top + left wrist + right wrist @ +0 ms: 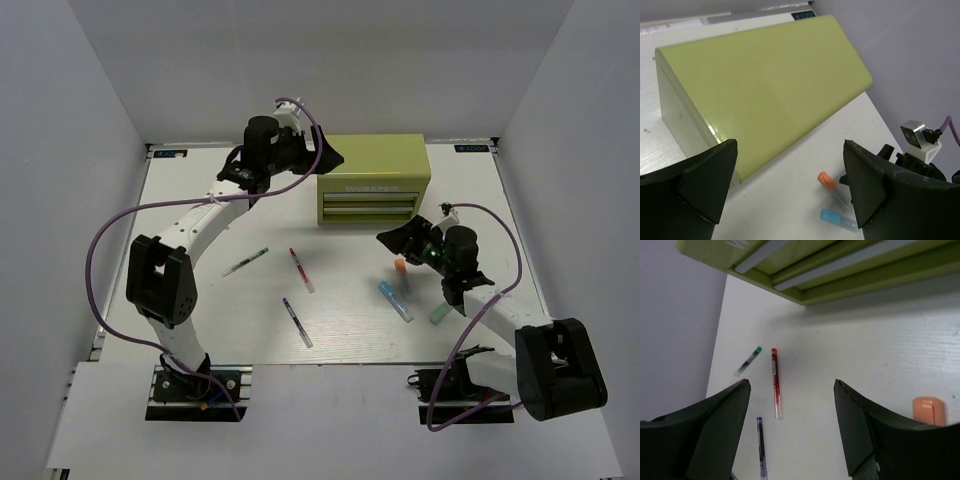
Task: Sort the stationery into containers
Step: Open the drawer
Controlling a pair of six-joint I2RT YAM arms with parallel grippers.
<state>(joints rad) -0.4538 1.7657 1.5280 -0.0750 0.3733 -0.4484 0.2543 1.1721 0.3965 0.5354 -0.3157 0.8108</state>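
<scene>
The olive tool chest [372, 180] stands at the back centre with both drawers shut; it also shows in the left wrist view [765, 85] and the right wrist view [840, 260]. My left gripper [325, 158] is open and empty, above the chest's left end [790, 150]. My right gripper [397, 238] is open and empty, low in front of the chest's right side [791, 385]. On the table lie a green-tipped pen [245, 262], a red pen [301, 270], a purple pen [296, 322], an orange-capped marker [401, 270], a blue marker [394, 300] and a pale green stick [441, 313].
White walls close in the table at the left, back and right. The right arm's wrist hangs over the orange-capped marker and the blue marker. Purple cables loop beside both arms.
</scene>
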